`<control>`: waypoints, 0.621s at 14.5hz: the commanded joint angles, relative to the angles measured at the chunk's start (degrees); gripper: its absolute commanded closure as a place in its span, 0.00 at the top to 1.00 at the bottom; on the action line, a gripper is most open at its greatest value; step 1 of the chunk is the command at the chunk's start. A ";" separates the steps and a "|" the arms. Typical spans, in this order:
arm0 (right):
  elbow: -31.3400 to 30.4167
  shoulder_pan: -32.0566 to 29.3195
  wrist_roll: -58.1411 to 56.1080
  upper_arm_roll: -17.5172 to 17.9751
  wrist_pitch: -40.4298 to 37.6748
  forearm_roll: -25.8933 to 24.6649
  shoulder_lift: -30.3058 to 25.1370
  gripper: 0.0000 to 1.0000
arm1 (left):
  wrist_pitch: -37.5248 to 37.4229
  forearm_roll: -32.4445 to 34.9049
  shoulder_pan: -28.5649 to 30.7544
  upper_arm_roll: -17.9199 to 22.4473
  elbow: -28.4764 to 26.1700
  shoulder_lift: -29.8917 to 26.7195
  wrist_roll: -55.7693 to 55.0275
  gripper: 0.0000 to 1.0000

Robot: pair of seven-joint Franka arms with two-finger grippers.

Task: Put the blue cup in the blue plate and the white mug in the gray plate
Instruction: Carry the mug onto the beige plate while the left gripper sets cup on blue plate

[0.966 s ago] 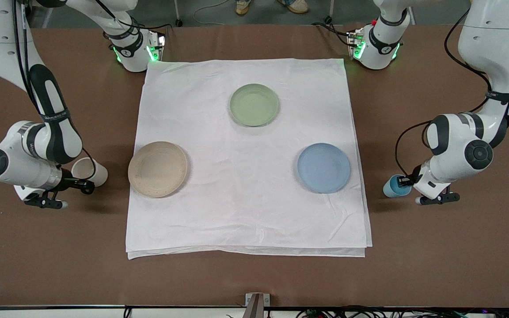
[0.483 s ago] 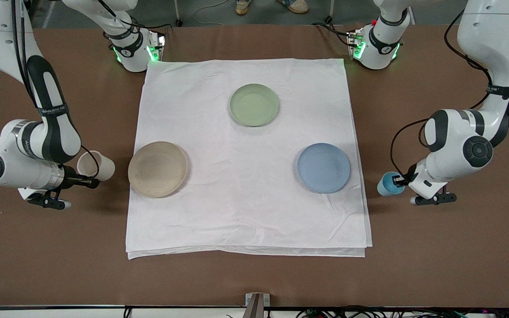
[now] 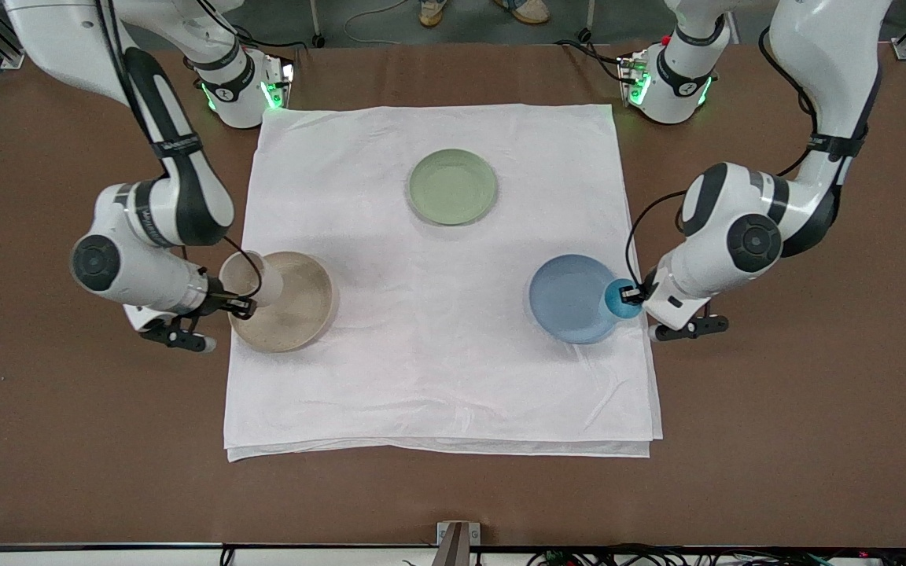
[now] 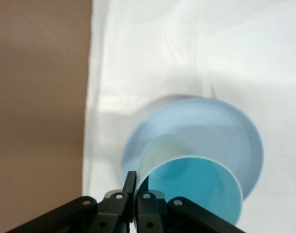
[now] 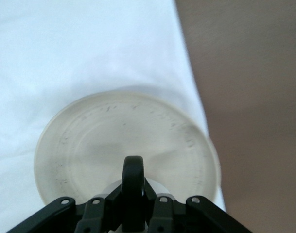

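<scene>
My left gripper is shut on the rim of the blue cup and holds it tilted over the edge of the blue plate; in the left wrist view the cup hangs above the plate with my left gripper pinching its wall. My right gripper is shut on the rim of the white mug, held over the gray plate. In the right wrist view the mug shows behind the jaws above the gray plate.
A pale green plate sits on the white cloth, farther from the front camera than the other two plates. Bare brown table surrounds the cloth.
Both arms swung inward from the bare table. The left gripper carried the blue cup to the blue plate's edge; the right gripper carried the white mug over the gray plate.
</scene>
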 commanded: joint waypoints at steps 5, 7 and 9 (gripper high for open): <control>-1.28 0.79 0.56 -0.44 4.56 -4.63 1.35 1.00 | 4.00 -0.13 -3.65 0.10 -0.44 5.36 -3.80 0.06; -1.28 0.70 0.74 -0.36 6.31 -4.37 1.35 1.00 | 4.00 -0.12 -3.84 0.10 -0.17 5.63 -5.47 0.54; 0.12 0.70 4.14 -0.27 5.54 -3.76 1.26 1.00 | 3.30 -0.12 -3.40 0.02 0.09 3.54 -6.36 1.00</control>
